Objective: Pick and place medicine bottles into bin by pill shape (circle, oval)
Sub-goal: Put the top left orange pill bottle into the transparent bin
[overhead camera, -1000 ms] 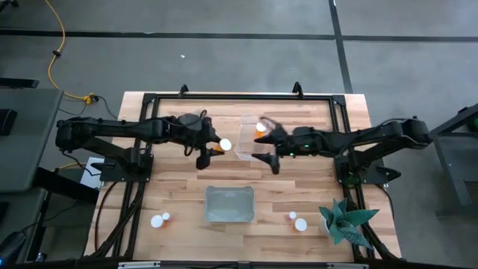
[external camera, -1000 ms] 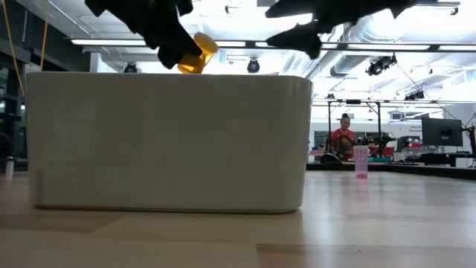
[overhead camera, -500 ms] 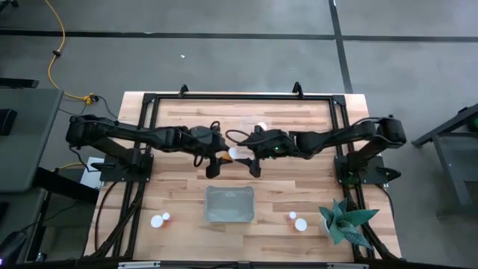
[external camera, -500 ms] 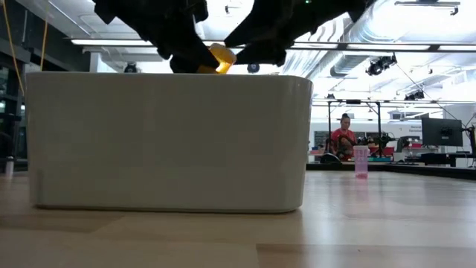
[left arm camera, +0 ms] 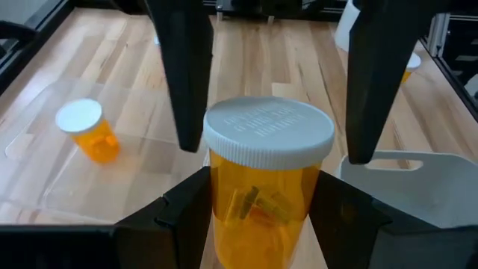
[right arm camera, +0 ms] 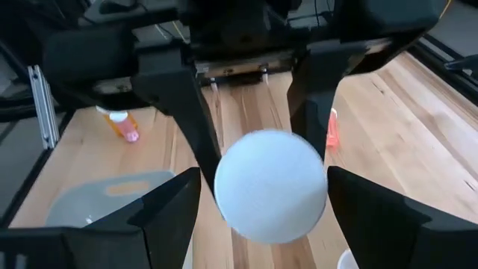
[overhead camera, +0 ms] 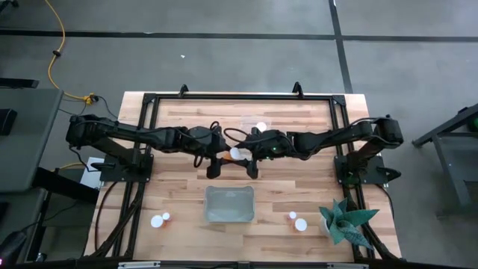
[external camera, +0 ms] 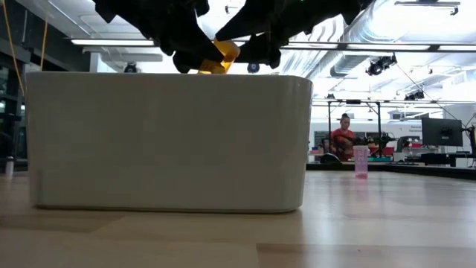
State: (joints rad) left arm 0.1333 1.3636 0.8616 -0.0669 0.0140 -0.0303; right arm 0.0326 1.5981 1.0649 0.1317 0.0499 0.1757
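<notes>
A medicine bottle (left arm camera: 265,172) with an orange see-through body and a white cap (overhead camera: 235,153) hangs over the middle of the table. My left gripper (overhead camera: 220,155) reaches in from the left and is shut on it. My right gripper (overhead camera: 248,155) comes from the right and is open. Its two fingers (left arm camera: 187,82) stand on either side of the cap (right arm camera: 270,187); I cannot tell whether they touch it. In the low view the bottle (external camera: 216,58) shows tilted above the white bin (external camera: 167,141). My left gripper pinches the bottle's orange body (left arm camera: 224,205) below the cap, between its two fingers (left arm camera: 175,220). The fingers slant down from the table's left and lie along the bottle, whose cap end sticks out past the fingertips. The bottle is lifted clear of the table.
A clear bin (overhead camera: 250,128) at the far middle holds one bottle (overhead camera: 261,127). A grey-white bin (overhead camera: 229,204) stands at the near middle. Two bottles (overhead camera: 159,220) lie near left, two more (overhead camera: 297,221) near right. A potted plant (overhead camera: 345,224) stands at the near right corner.
My left gripper has carried the bottle a little toward the table's right and near edge. My right gripper has come from beside the clear bin toward the table's left, up to the bottle, so its open fingers now flank the cap. Both have kept still in the last half second.
</notes>
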